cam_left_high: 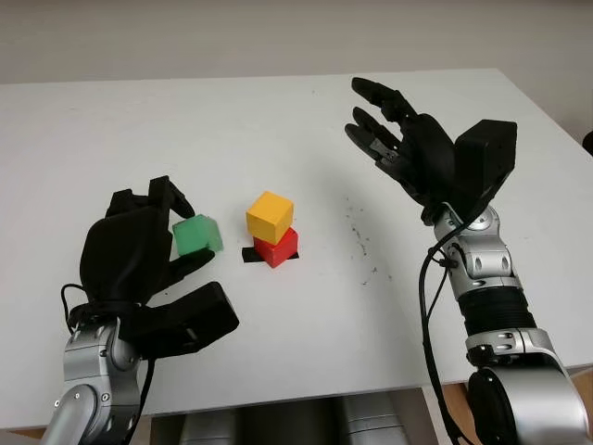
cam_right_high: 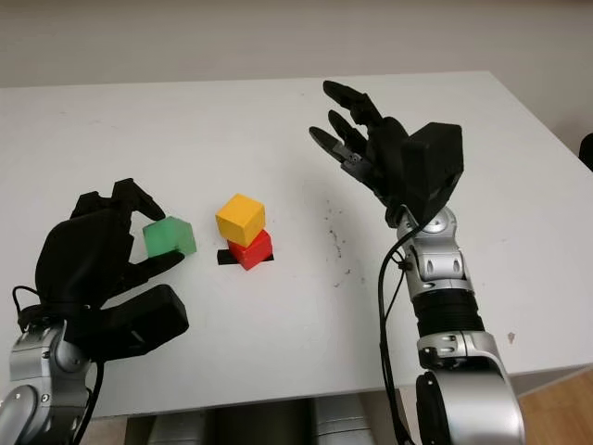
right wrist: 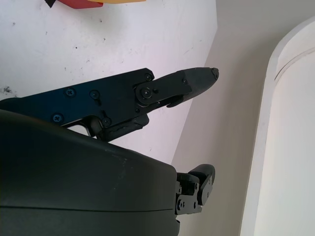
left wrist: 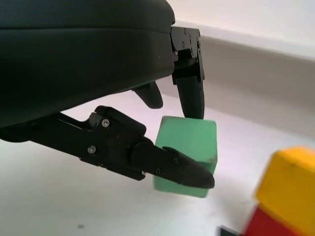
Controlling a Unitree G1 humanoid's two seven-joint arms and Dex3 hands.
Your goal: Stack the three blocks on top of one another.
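With the green block (cam_left_high: pixel 196 235) pinched in the left hand (cam_left_high: pixel 139 255) beside the yellow block (cam_left_high: pixel 270 215) on the red block (cam_left_high: pixel 276 247), it should be squared before release, while the right hand (cam_left_high: pixel 408 148) is held open above the desk (cam_left_high: pixel 278 120).

Two blocks (cam_left_high: pixel 271 228) stacked mid-counter (cam_left_high: pixel 278 130), one atop the other. Third block (cam_left_high: pixel 196 235) left of the stack, gripped in left hand (cam_left_high: pixel 148 250). Right hand (cam_left_high: pixel 412 148) raised behind-right, open.
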